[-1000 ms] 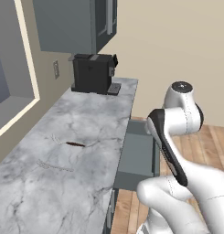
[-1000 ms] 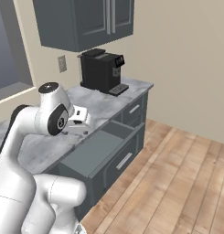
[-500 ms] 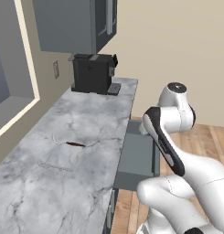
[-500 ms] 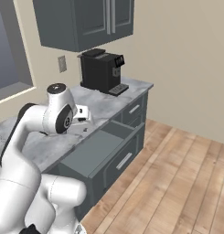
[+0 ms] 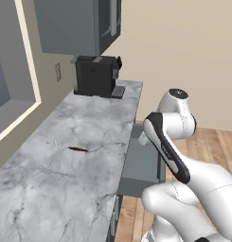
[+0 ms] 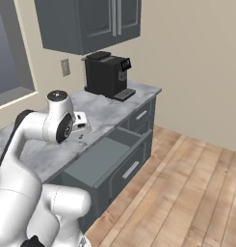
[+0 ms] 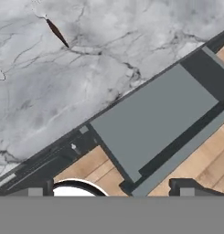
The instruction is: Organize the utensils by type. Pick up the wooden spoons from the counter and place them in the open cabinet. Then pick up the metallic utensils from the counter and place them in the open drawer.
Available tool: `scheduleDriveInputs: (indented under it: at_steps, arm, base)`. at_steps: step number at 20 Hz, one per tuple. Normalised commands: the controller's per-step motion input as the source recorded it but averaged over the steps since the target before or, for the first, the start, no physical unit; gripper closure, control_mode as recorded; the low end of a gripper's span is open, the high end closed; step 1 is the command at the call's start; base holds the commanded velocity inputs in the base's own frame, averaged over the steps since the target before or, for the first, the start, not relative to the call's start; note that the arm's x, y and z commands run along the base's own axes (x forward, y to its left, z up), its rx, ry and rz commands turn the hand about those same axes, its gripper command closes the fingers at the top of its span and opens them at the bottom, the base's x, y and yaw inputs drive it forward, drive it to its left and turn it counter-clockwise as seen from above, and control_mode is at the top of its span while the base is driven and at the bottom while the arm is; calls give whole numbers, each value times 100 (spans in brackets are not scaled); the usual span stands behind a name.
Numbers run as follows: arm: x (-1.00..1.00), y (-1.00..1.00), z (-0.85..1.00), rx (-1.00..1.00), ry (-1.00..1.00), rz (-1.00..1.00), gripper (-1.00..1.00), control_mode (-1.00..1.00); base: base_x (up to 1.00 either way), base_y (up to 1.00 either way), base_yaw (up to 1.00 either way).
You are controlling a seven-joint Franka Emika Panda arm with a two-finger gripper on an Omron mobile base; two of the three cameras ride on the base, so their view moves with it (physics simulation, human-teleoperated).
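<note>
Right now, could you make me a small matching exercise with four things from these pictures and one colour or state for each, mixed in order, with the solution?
Things:
1. metal utensil's handle
2. drawer
3. coffee machine
4. floor

Descriptions:
A. black, standing at the far end of the counter
B. light wood planks
C. dark brown, lying flat on the marble
D. pulled open, grey inside

Pairs: 1-C, 2-D, 3-A, 4-B
</note>
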Motion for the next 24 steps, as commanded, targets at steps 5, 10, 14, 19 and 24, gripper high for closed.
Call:
scheduleDriveInputs:
  at_steps: [5, 10, 14, 19, 24]
  arm:
    - [-39, 45, 0, 0, -3, 15, -100, -100]
    - [-40, 64, 0, -8, -1, 8, -100, -100]
    - [-26, 89, -3, -11, 0, 15, -100, -100]
    - [-5, 82, 0, -9, 1, 10, -100, -100]
    - [4, 69, 0, -2, 5, 13, -100, -100]
  base:
    - [0, 0, 0]
    - [0, 0, 0]
    - [0, 0, 0]
    - [0, 0, 0]
    - [0, 0, 0]
